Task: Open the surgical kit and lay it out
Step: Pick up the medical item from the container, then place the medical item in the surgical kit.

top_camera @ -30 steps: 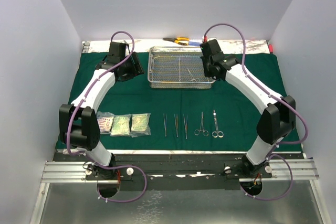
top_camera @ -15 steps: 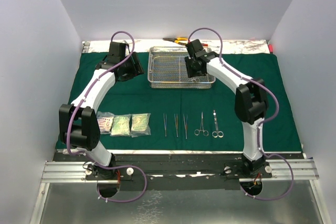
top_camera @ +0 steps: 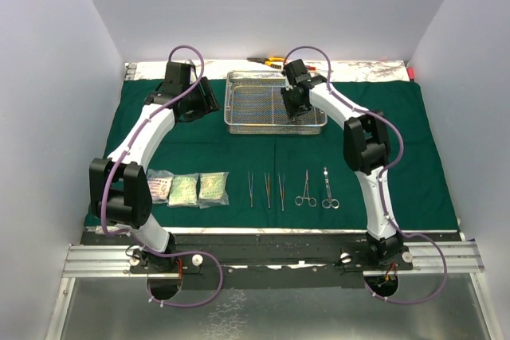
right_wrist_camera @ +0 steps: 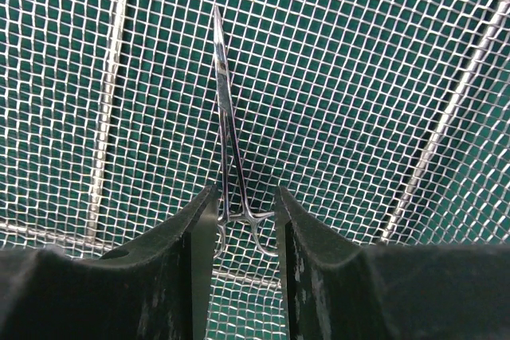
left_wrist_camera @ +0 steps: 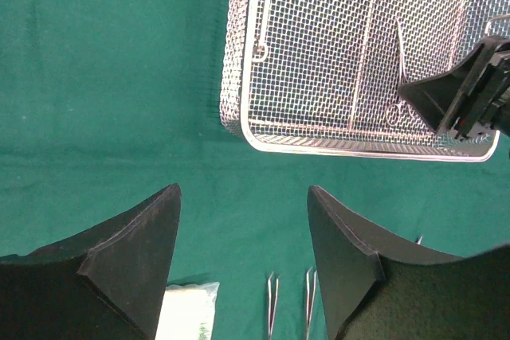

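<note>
RIGHT ARM, PICK | clamp point(right_wrist_camera: 225, 117) lies flat in mesh tray point(top_camera: 255, 127) | right gripper point(right_wrist_camera: 245, 197) narrow, astride its rings, nothing gripped | should close squarely, then lift straight so the tips clear the mesh | left gripper point(left_wrist_camera: 243, 190) wide over green cloth point(left_wrist_camera: 96, 77)

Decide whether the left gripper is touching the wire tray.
Apart. The left wrist view shows a strip of bare green cloth between the open left gripper and the near rim of the tray.
</note>
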